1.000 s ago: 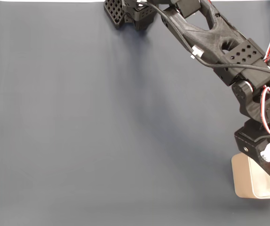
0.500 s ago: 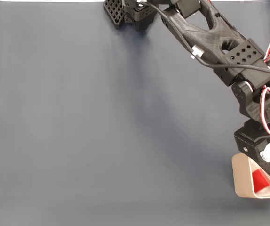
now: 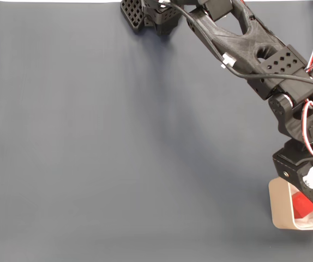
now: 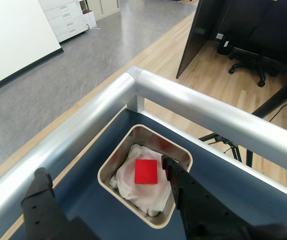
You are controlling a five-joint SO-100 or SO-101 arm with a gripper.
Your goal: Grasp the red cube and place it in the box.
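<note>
Arm reaching down over the box, gripper with jaws apart and empty. Red cube lying flat on white padding inside.

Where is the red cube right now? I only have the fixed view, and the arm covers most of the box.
Observer: In the wrist view the red cube lies flat on the white padding inside the box, near its middle.
Operator: Is the gripper touching it?
Observer: No. The gripper is open, its two fingers spread wide with the cube free between and below them.
Operator: Is the whole box on the table?
Observer: Yes, the wrist view shows its full rim on the dark blue surface, tucked into the corner formed by the metal rails.
</note>
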